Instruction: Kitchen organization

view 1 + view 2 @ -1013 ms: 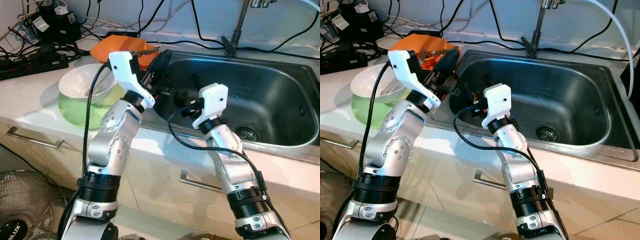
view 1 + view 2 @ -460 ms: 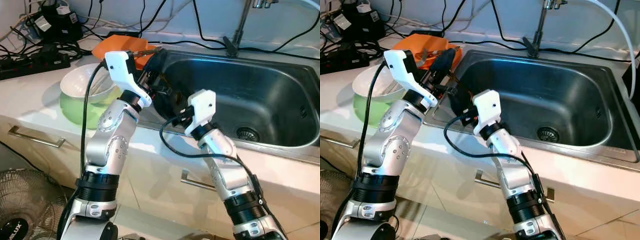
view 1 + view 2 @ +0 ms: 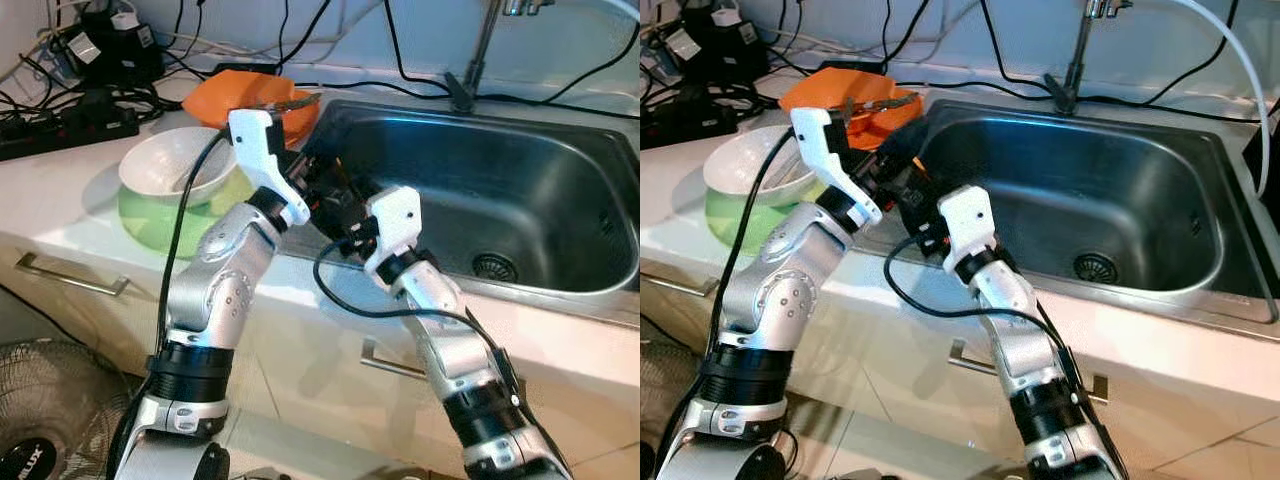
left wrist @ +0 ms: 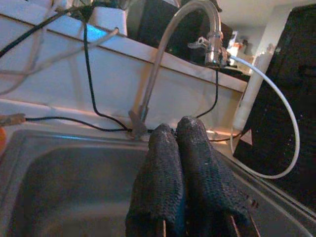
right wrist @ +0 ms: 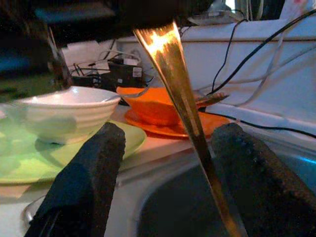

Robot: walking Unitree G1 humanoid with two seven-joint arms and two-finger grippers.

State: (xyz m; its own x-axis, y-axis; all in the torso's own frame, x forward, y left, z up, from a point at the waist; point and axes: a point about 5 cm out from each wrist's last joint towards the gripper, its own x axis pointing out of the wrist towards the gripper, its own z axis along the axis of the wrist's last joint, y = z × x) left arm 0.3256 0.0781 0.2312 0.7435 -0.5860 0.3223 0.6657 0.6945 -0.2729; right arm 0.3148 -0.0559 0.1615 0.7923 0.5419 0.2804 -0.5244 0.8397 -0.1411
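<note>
Both arms meet at the near-left corner of the steel sink [image 3: 520, 190]. Left pincer [image 4: 183, 168] is clenched, its two black fingers pressed together w/ nothing visible between the tips, hanging over the basin & aimed toward the tap [image 4: 163, 59]. Right pincer [image 5: 168, 173] is released, fingers spread wide apart. A slim gold utensil handle [image 5: 180, 108] runs down between them, touching neither finger; its top end is lost in dark above, so can't tell what grips it. On the desk [image 3: 60, 200] left of the sink: white bowl [image 3: 175, 165] sitting on a green plate [image 3: 150, 215], & farther back an orange bowl [image 3: 245, 95] on an orange plate w/ a utensil resting in it. Cables & a power strip [image 3: 60, 125] lie at far left.
</note>
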